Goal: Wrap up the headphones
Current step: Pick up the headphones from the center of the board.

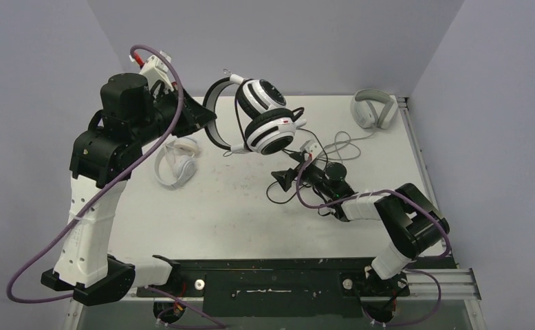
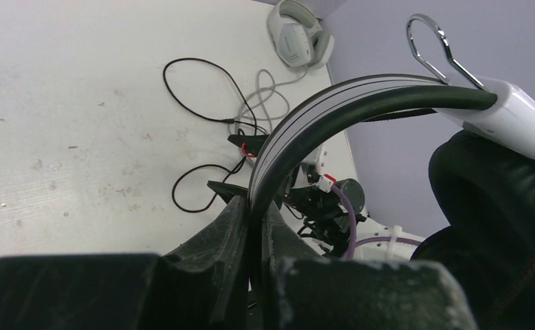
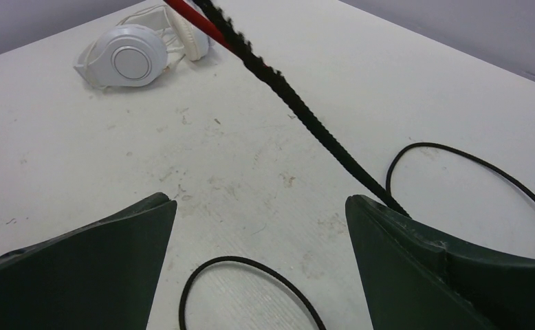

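No writing, brand, number or sign can be read in any of the views. The nearest thing to a label is a small red mark [image 1: 283, 122] on the white outer shell of one ear cup of the large black-and-white headset [image 1: 263, 103], at the far middle of the scene. It is too small to make out as letters or a logo.
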Controlling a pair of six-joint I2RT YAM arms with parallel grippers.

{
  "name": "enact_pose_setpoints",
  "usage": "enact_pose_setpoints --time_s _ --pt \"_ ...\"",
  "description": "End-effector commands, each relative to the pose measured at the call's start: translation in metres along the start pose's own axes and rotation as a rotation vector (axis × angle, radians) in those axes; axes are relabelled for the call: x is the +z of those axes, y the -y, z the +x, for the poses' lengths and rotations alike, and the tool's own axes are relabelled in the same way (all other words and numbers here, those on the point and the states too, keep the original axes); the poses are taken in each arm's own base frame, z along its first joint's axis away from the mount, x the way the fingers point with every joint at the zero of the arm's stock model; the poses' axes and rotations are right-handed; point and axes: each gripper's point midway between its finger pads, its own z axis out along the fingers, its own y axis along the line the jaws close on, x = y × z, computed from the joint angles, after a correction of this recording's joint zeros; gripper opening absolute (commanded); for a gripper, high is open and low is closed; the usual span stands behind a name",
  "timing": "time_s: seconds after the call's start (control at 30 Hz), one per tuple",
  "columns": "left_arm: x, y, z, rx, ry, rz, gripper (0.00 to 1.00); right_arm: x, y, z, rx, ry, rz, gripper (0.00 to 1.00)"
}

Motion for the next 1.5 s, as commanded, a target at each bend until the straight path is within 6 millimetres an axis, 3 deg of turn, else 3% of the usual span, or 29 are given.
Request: enact_pose_setpoints --time_s 0.0,0.17,0.4,0.53,0.8,1.03,1.13,1.33,1.4,1.43,1.47 --pt "-0.035 0.050 -0.033 -0.027 0.122 0.190 0.00 0.006 0.009 -0.046 -0.095 0.162 -0.005 1.00" --pt "-0.037 0.053 -0.037 -0.032 0.131 0.196 0.00 -0.012 0.008 -0.055 -0.135 0.181 0.005 0.99" --pt "-0.032 0.052 -0.039 -0.037 0.132 0.190 0.00 -0.046 -0.017 -0.063 -0.161 0.196 -0.025 0.98" --pt "-0.032 0.054 -0.038 -0.038 0.128 0.196 0.00 -0.054 -0.009 -0.069 -0.217 0.196 0.038 0.98" --pt "-0.038 0.054 -0.036 -0.042 0.128 0.203 0.00 -0.028 0.026 -0.091 -0.241 0.227 0.082 0.98" --pt "-0.040 0.055 -0.035 -0.043 0.124 0.204 0.00 0.015 0.045 -0.068 -0.225 0.169 0.019 0.95" --pt "-0.038 0.055 -0.036 -0.046 0.124 0.203 0.00 0.029 0.036 -0.051 -0.212 0.135 -0.022 0.83" --pt "-0.027 0.054 -0.040 -0.065 0.130 0.198 0.00 0.037 -0.008 -0.037 -0.174 0.105 -0.128 0.37" --pt "-0.020 0.051 -0.044 -0.071 0.145 0.185 0.00 0.033 -0.028 -0.038 -0.163 0.094 -0.169 0.17" --pt "-0.016 0.049 -0.045 -0.078 0.152 0.174 0.00 0.030 -0.038 -0.039 -0.159 0.084 -0.188 0.02" --pt "-0.010 0.044 -0.049 -0.087 0.169 0.151 0.00 0.026 -0.049 -0.038 -0.152 0.066 -0.199 0.00"
